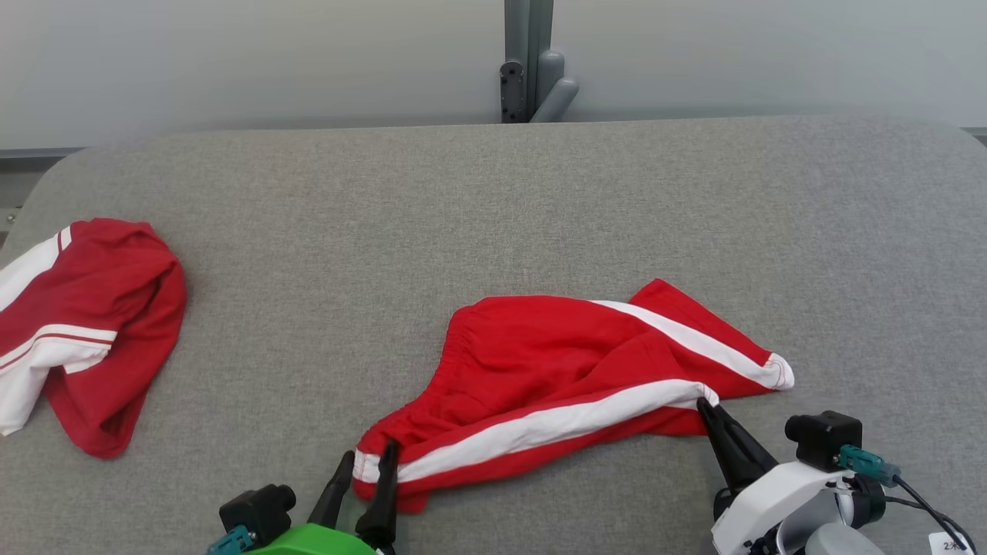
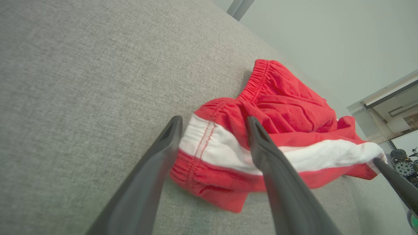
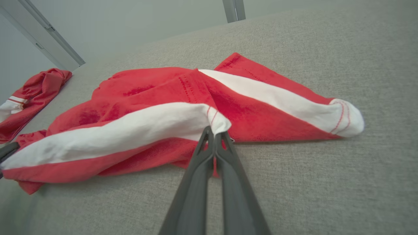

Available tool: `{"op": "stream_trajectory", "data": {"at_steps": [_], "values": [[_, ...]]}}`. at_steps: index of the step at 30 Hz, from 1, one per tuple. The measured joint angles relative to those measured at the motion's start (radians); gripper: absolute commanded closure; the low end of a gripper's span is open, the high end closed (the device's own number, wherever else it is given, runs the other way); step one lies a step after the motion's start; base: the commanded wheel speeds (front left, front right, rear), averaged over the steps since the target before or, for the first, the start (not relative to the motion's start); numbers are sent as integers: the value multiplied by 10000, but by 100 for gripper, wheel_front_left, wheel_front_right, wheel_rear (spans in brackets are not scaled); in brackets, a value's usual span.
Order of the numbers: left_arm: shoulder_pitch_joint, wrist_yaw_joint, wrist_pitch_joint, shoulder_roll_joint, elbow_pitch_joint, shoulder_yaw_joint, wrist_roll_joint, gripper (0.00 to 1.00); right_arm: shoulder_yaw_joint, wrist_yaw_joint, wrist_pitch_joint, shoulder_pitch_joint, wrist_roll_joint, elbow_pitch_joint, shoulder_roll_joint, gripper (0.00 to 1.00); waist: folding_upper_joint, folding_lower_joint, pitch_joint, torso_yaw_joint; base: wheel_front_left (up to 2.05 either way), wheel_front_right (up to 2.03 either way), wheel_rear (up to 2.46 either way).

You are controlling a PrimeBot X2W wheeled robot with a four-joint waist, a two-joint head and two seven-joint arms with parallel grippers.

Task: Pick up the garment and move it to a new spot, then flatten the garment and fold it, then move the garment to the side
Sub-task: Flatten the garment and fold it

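The garment, red shorts with white side stripes, lies crumpled on the grey table toward the front centre. My right gripper is shut on the hem of a white-striped leg, pinching the cloth at its tip. My left gripper stands open at the waistband corner, and in the left wrist view its two fingers straddle the white stripe end of the garment without closing on it. The right gripper's finger also shows in the left wrist view at the far right.
A second red and white garment lies bunched at the table's left edge, also seen in the right wrist view. A grey post stands behind the table's far edge. Bare grey cloth stretches across the back and right.
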Motion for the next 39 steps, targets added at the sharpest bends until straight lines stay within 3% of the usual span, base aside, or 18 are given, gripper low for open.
{"op": "stream_trajectory", "data": {"at_steps": [13, 26, 28, 30, 39], "values": [[-74, 0, 0, 853, -144, -1296, -2301, 0, -585, 2, 0, 24, -104, 31, -52, 100, 0, 0, -5, -17, 0, 0, 0], [-95, 0, 0, 1607, -784, -2635, -3806, 0, -792, 2, 0, 26, -261, 134, 58, 100, 0, 0, -55, 63, 0, 0, 0], [-121, 0, 0, 1668, -844, -2767, -3912, 28, -803, 2, 0, 25, -268, 144, 58, 100, 0, 0, -60, 71, 0, 0, 0], [-166, 0, 0, 1799, -907, -2853, -3988, 100, -809, 2, 0, 25, -293, 144, 67, 100, 0, 0, -72, 69, 0, 0, 0], [-407, 0, 0, 2207, -1965, -2765, -3482, 100, -1189, 2, 0, -61, -182, -291, 201, 100, 0, 0, -218, 59, 0, 0, 0]]}}
